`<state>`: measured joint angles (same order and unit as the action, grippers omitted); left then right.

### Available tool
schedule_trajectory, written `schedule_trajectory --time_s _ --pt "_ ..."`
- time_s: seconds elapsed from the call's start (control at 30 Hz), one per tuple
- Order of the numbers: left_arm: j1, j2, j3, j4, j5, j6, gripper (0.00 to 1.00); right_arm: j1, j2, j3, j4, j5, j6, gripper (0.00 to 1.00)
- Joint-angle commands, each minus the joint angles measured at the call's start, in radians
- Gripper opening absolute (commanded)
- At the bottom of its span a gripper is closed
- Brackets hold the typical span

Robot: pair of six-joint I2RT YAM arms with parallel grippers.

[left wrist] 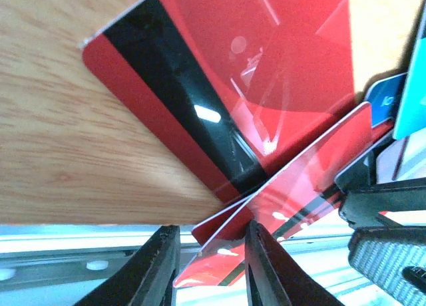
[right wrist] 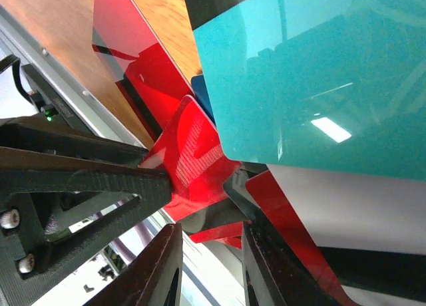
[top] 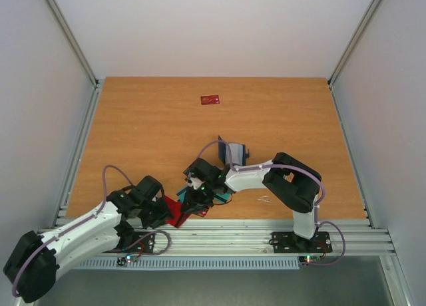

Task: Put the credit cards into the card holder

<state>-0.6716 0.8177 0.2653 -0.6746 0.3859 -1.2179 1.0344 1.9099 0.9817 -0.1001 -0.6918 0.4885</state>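
A fan of credit cards [top: 178, 211] lies at the table's front edge, partly overhanging the rail. My left gripper [top: 170, 213] [left wrist: 212, 229] is open but narrow, and the corner of a glossy red card [left wrist: 213, 266] sits between its jaws. A larger red card [left wrist: 266, 73] with a black stripe lies flat beyond it. My right gripper [top: 198, 201] [right wrist: 212, 229] hangs over the same pile, jaws apart, with a sliver of red card [right wrist: 223, 233] in the gap. A teal card [right wrist: 319, 86] and a white card [right wrist: 359, 213] lie beside its right finger. The navy card holder [top: 234, 152] stands open behind the right gripper.
One more red card [top: 210, 100] lies alone far back on the wooden table [top: 146, 133]. The metal rail [top: 266, 229] runs right below the pile. The two grippers almost touch: the left one's black finger [right wrist: 73, 179] fills the left of the right wrist view.
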Motion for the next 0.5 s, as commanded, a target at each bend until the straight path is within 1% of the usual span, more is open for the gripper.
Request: schedule_trajectory --time_s 0.0,0.27,0.47 --pt "-0.001 -0.045 0.039 -0.041 -0.042 0.006 0.29 -0.012 0.061 -0.029 -0.061 0.071 -0.025 0.27" --pt "-0.001 0.001 0.091 -0.042 -0.024 0.028 0.29 -0.016 0.080 -0.011 -0.062 0.061 -0.031 0.27" --pt "-0.001 -0.004 0.137 -0.069 -0.035 0.032 0.28 -0.019 0.080 0.002 -0.076 0.058 -0.039 0.27"
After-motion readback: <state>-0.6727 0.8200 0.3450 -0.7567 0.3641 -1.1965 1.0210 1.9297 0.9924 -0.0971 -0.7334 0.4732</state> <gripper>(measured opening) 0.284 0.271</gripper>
